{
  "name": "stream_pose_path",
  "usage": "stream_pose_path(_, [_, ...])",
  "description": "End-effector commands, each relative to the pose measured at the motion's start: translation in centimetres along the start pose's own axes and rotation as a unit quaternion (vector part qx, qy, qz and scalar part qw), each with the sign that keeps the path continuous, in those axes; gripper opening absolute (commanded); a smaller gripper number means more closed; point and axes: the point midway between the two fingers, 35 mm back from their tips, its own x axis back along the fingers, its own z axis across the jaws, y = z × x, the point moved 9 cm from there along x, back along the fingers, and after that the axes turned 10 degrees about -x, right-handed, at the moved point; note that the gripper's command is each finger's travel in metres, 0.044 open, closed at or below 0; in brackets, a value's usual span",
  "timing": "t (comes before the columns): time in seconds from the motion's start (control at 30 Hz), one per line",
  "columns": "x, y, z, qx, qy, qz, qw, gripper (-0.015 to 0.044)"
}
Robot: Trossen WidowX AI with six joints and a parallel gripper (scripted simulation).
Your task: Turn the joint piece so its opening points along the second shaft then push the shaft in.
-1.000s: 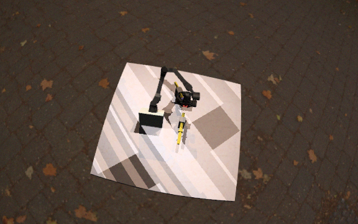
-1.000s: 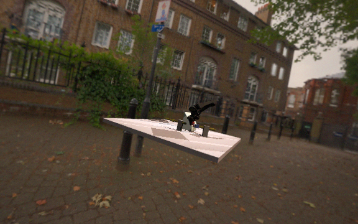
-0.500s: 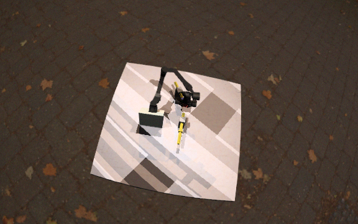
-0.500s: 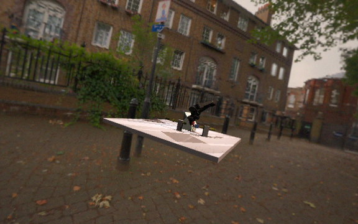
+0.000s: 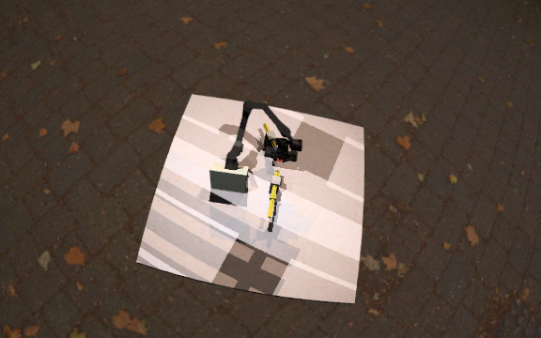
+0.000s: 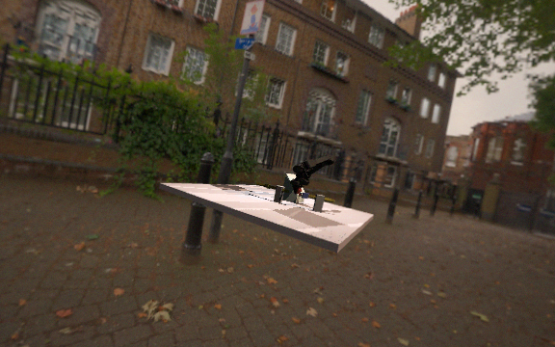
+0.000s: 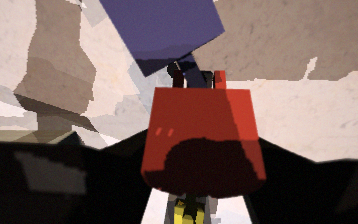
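Note:
The red joint piece (image 7: 205,117) is between the black fingers of my gripper (image 7: 196,129) (image 5: 278,160) (image 6: 300,192), which is shut on it. Its wide lower end faces the second shaft in the wrist view; the opening itself is hidden. The blue-violet part (image 7: 167,30) on the first shaft's side meets its hinges at an angle. The first shaft (image 5: 266,127) shows yellow behind the gripper. The second shaft (image 5: 270,208) (image 7: 189,214), yellow and dark, runs through the second block (image 5: 276,179) (image 6: 277,194). The first block (image 6: 319,203) stands on the other side of the gripper.
The pale table top (image 5: 332,225) (image 6: 239,204) carries patchy shadows. The arm's dark base box (image 5: 228,180) stands left of the second shaft in the top view. The arm (image 5: 247,113) arches over from it to the joint.

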Motion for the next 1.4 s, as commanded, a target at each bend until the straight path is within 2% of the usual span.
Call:
stream_pose_path(0.0, [-0.06,-0.04,-0.02,-0.002,0.001,-0.002,1.000,0.0182])
stream_pose_path(0.83, [-0.06,-0.04,-0.02,-0.002,0.001,-0.002,1.000,0.0182])
stream_pose_path(0.9, [0.00,0.00,0.00,0.000,0.000,0.000,1.000,0.0147])
stream_pose_path(1.07, [0.00,0.00,0.00,0.000,0.000,0.000,1.000,0.0147])
stream_pose_path(1.23, [0.00,0.00,0.00,0.000,0.000,0.000,1.000,0.0016])
stream_pose_path(1.37, [0.00,0.00,0.00,0.000,0.000,0.000,1.000,0.0000])
